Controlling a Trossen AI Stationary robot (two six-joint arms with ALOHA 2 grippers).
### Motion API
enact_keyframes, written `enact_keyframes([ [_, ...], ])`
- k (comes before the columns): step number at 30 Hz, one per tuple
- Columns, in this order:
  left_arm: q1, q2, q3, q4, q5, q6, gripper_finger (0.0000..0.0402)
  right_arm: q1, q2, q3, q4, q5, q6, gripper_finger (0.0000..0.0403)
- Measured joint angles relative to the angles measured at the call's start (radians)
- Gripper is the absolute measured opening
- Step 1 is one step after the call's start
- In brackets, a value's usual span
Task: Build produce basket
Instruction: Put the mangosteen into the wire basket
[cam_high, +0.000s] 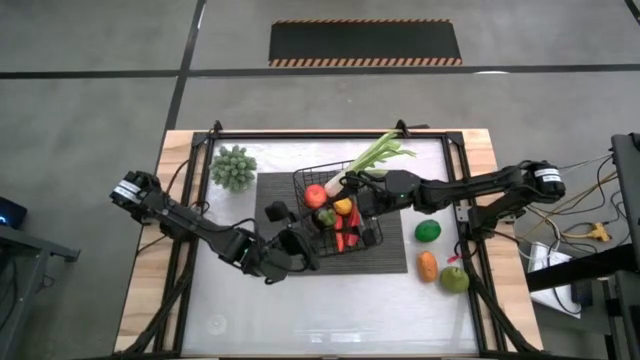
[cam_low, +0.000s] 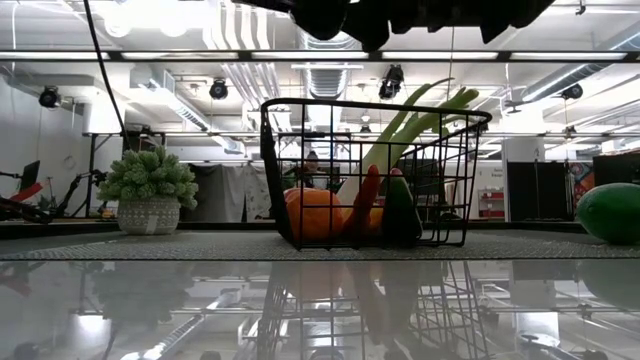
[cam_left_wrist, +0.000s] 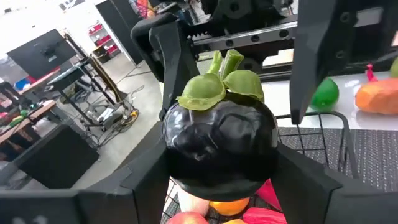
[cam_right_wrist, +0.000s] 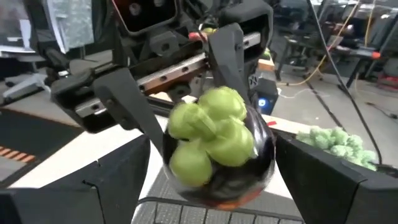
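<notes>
Both jaws meet over the basket (cam_high: 338, 210) in the high view: the left gripper (cam_high: 300, 238) comes in at its near left corner, and the right gripper (cam_high: 368, 196) reaches from the right side above it. On the counter (cam_high: 330, 310), the basket stands on a dark mat (cam_high: 390, 258) and holds a red round piece (cam_high: 315, 195), a yellow piece (cam_high: 343, 207), a red chili (cam_high: 346, 236) and the leek (cam_high: 378, 155), which leans out over the far rim. A green round fruit (cam_high: 427, 231), an orange piece (cam_high: 427, 266) and a green apple (cam_high: 455, 279) lie well apart on the right; a potted plant (cam_high: 232, 167) stands at the far left. From the low view, the basket shows the leek upright-tilted and an orange piece inside. The left wrist view shows the left jaws clamped on the dark piece (cam_left_wrist: 219, 140) with green leaves, just above the produce. Through the right wrist view, the same dark piece sits between the other arm's fingers; the right jaws stand apart, perhaps not touching it.
</notes>
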Motion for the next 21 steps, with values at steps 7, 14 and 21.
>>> enact_keyframes([
  [7,0.012,0.000,0.000,-0.001,0.001,-0.019,0.0222,0.002,0.016,0.000,0.022,0.019,-0.018,0.0327],
  [14,0.021,0.000,0.000,0.004,0.000,-0.021,0.0222,0.002,0.025,0.000,0.033,0.043,-0.025,0.0327],
  [21,0.023,0.000,0.000,0.007,0.000,-0.021,0.0222,0.002,0.025,0.000,0.032,0.046,-0.025,0.0327],
])
